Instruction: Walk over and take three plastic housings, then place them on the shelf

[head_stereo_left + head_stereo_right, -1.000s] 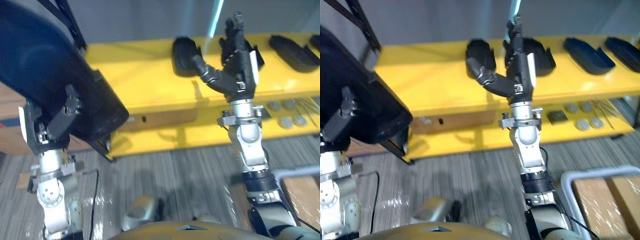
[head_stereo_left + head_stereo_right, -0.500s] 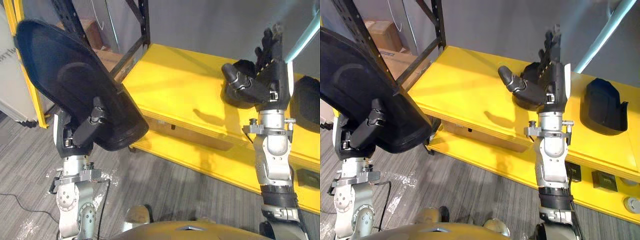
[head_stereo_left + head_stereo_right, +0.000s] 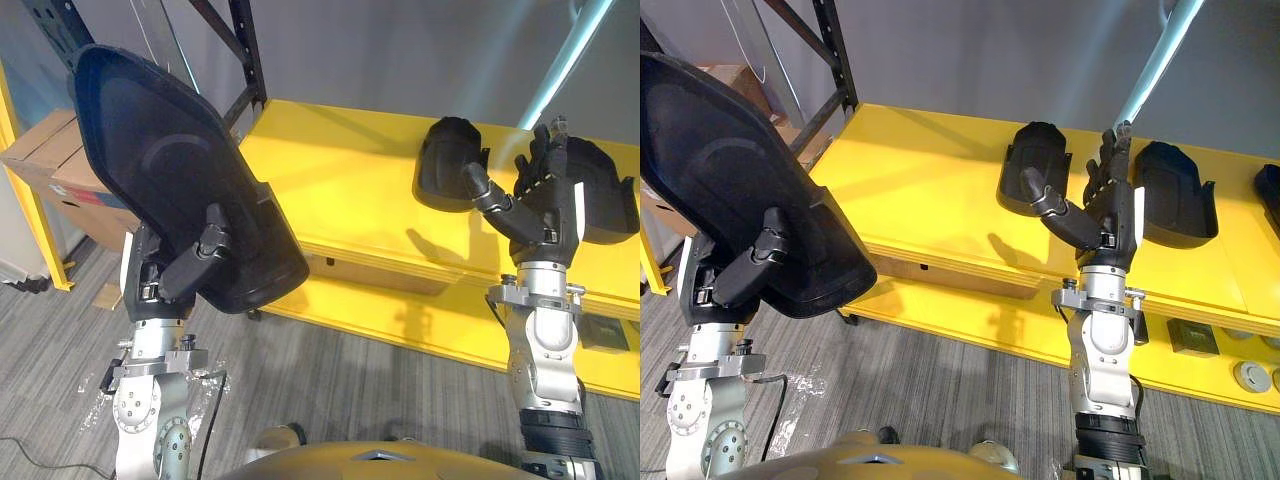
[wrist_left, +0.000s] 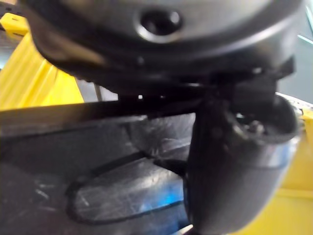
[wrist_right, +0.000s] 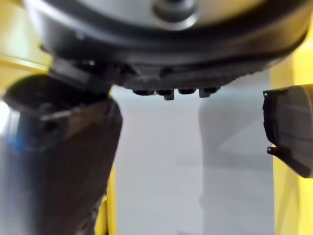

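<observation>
box [image 3: 55, 165] sits far left on the floor [image 3: 330, 390], behind the black rack post [image 3: 245, 45].

left hand [image 3: 150, 285] is raised with the held housing [image 3: 170, 170] in its grasp. the thumb is clamped across the housing's inner face; the fingers are behind it and hidden. the housing stands tilted, narrow end up, wide end low. in the head views its lower edge overlaps the front left corner of the shelf [image 3: 340, 190]; can't tell whether they touch.

shelf top: the left half is bare yellow, from the left edge by the post across to the first housing [image 3: 448, 165]. that is the largest free patch, open to the front edge.

right hand [image 3: 545, 215] is up in front of the shelf with its fingers straight and spread, thumb out to the left, holding nothing. it lines up with the narrow gap between the first housing and the second housing [image 3: 605, 195]. the thumb tip overlaps the first housing's rim in view; contact is unclear.

the third housing [image 3: 1268, 190] sits at the far right edge of the right eye view, well apart from the second.

lower tier [image 3: 970, 320]: bare on the left, a dark square part [image 3: 1188, 337] and round discs [image 3: 1250, 375] on the right.
</observation>
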Controlling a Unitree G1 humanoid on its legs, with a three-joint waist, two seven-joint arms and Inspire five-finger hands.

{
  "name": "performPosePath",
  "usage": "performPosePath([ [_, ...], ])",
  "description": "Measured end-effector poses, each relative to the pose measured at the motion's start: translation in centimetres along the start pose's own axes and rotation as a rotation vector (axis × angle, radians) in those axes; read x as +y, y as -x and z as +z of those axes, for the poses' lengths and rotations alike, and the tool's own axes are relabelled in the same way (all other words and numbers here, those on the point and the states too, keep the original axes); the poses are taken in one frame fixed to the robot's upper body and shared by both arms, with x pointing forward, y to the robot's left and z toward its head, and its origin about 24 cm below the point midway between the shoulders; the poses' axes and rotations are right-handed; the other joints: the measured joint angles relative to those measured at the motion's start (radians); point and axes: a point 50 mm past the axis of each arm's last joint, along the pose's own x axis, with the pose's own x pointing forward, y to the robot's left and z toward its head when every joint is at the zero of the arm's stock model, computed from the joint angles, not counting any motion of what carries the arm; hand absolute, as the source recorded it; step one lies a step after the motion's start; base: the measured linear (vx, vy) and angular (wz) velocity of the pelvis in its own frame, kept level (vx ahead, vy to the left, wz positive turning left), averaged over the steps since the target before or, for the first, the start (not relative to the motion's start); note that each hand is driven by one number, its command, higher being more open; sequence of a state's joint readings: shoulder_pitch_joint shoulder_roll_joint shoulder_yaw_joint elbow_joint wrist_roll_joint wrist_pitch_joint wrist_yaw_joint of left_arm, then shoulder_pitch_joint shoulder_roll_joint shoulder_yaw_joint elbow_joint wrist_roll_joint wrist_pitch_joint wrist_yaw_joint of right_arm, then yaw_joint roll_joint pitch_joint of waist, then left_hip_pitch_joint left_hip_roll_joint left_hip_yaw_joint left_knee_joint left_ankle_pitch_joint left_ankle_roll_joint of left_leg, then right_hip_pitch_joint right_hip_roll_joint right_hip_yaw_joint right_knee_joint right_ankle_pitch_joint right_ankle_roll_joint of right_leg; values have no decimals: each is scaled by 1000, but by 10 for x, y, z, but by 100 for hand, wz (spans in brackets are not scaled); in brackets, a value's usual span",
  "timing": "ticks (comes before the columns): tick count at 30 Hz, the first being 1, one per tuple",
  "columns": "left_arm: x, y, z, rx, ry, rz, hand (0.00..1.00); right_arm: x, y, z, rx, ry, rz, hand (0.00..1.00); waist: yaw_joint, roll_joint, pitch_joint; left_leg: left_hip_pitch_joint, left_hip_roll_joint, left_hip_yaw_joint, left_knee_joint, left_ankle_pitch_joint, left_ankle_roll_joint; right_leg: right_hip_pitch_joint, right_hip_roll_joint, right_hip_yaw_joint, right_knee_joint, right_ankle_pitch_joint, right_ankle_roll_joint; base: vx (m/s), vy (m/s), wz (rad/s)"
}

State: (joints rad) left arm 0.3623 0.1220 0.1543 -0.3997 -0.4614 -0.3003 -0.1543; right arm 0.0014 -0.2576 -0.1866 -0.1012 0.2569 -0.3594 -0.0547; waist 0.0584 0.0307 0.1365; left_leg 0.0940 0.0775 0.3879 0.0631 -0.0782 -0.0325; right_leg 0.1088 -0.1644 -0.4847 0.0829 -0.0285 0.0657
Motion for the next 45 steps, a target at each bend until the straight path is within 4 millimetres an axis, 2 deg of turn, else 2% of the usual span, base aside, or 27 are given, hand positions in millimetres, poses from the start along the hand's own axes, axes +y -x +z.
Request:
performPosePath([
  [6,0,0,0,0,-2,-3,0,-2,3,11,-39,-22,-6,100,-13,5,-4,-3,5,24,6,-3,-2,-15,4,27,-2,7,1,-54,1,-12],
  [8,0,-1,0,-1,-2,-2,0,-5,3,12,-43,-38,-22,100,-19,12,-8,-47,27,28,91,-41,-9,-32,8,39,2,-4,-13,-52,7,-19],
  [9,1,-1,0,2,-8,7,0,-4,5,10,-36,-74,-43,100,-10,10,-5,-111,59,33,245,-61,-23,-41,8,64,2,-10,-8,-74,-4,-38],
  [10,2,-1,-1,6,-9,17,0,-3,6,9,-31,-85,-50,100,-9,13,4,-191,95,-2,439,-60,-26,-38,9,82,3,-9,-8,-83,-5,-43],
  [11,2,0,-1,8,-8,21,0,-4,6,10,-34,-78,-47,100,-10,26,11,-222,113,-39,522,-55,-34,-31,13,89,5,-6,-10,-59,23,-49],
  [12,3,0,-1,10,-9,29,0,-7,5,11,-38,-64,-41,100,-9,50,21,-257,134,-82,631,-35,-68,-9,18,112,5,-5,-12,-13,105,-55],
  [13,4,0,-2,11,-9,37,0,-9,4,12,-43,-61,-41,100,-7,48,25,-265,142,-79,674,-33,-78,-2,6,128,2,-3,-10,11,146,-59],
  [14,4,0,-2,11,-8,39,0,-9,4,13,-48,-62,-43,100,-7,54,22,-255,143,-73,663,-47,-56,-3,-1,135,1,-3,-10,45,154,-47],
  [15,4,-1,-3,9,-7,38,0,-11,3,15,-69,-61,-43,100,-23,58,19,-244,154,-69,617,-78,-24,-5,-19,148,1,-3,-9,62,164,-24],
  [17,3,-4,-8,16,-3,27,0,-13,1,18,-89,-69,-56,100,-51,46,21,-243,179,-70,518,-83,-28,-8,-66,170,4,-5,-3,72,187,-11],
  [19,2,-4,-16,43,12,30,0,-12,-2,19,-101,-70,-53,100,-58,31,16,-224,178,-134,344,-20,-42,-45,-130,220,34,7,58,80,297,-46],
  [20,0,-3,-18,51,11,31,0,-11,-4,20,-103,-71,-53,100,-56,36,13,-205,177,-154,276,18,-59,-58,-143,240,42,13,83,143,510,-68],
  [21,-2,-2,-20,61,-7,18,0,-12,-3,20,-102,-66,-56,100,-56,53,2,-170,171,-153,194,63,-79,-60,-154,262,35,28,118,135,482,-50],
  [22,-4,-2,-20,65,-7,5,0,-14,-3,20,-101,-61,-61,100,-56,70,-8,-153,166,-152,161,87,-79,-60,-156,270,31,33,137,173,622,-29],
  [23,-4,-5,-20,71,-18,-25,0,-13,2,14,-74,-84,-94,100,-63,39,-15,-123,118,-131,135,61,-122,-45,-206,279,19,46,162,110,394,-19],
  [24,-2,-5,-17,81,-28,-30,0,-9,10,7,-39,-116,-112,100,-60,-6,-18,-105,71,-115,111,48,-104,-49,-245,241,12,90,155,104,406,-19],
  [25,1,-4,-17,89,-41,-32,0,-4,15,3,-15,-145,-116,100,-55,-31,-19,-99,53,-101,108,42,-89,-49,-262,208,3,123,153,47,238,-22],
  [26,4,-5,-16,100,-50,-31,0,0,18,0,-3,-164,-115,100,-50,-43,-18,-95,50,-93,109,37,-81,-51,-268,185,2,146,151,50,306,-31],
  [27,13,-4,-16,130,-72,-10,0,12,23,-3,18,-199,-104,100,-37,-49,-18,-74,46,-60,102,27,-67,-59,-268,139,10,187,145,36,211,-36],
  [30,27,0,-11,143,-110,42,0,28,23,-3,25,-205,-25,100,-30,-44,-15,-43,51,-21,90,11,-62,-65,-244,72,20,187,145,10,91,-40],
  [31,31,0,-8,139,-128,53,0,30,24,0,18,-210,-12,100,-30,-41,-14,-48,52,-12,92,-2,-65,-67,-239,55,16,181,135,-24,41,-24],
  [33,33,0,-7,140,-144,53,0,29,24,2,14,-203,-1,100,-33,-40,-13,-51,56,-8,90,-8,-76,-67,-231,41,5,158,103,5,-11,-9],
  [35,33,-2,-7,148,-153,45,0,26,22,2,22,-173,18,100,-36,-33,-10,-54,68,-6,89,-8,-86,-65,-217,30,-2,138,107,26,-91,-4],
  [37,32,-8,-9,174,-171,25,0,21,20,1,39,-102,32,100,-39,6,-8,-56,92,-8,66,20,-99,-73,-188,22,-9,133,101,51,-121,2],
  [39,30,-14,-8,173,-167,7,0,17,18,-1,64,-72,39,100,-39,21,-15,-49,109,-7,37,42,-110,-73,-164,18,-23,137,103,63,-96,-1],
  [42,27,-24,-3,157,-146,-43,0,15,15,-1,76,-54,51,100,-36,20,-15,-22,124,2,-7,65,-124,-71,-139,20,-33,137,103,54,-68,-10],
  [45,24,-38,3,141,-113,-94,0,17,14,-2,84,-56,70,100,-36,14,-14,14,121,25,-35,70,-126,-61,-137,27,-34,137,103,18,-8,-16],
])
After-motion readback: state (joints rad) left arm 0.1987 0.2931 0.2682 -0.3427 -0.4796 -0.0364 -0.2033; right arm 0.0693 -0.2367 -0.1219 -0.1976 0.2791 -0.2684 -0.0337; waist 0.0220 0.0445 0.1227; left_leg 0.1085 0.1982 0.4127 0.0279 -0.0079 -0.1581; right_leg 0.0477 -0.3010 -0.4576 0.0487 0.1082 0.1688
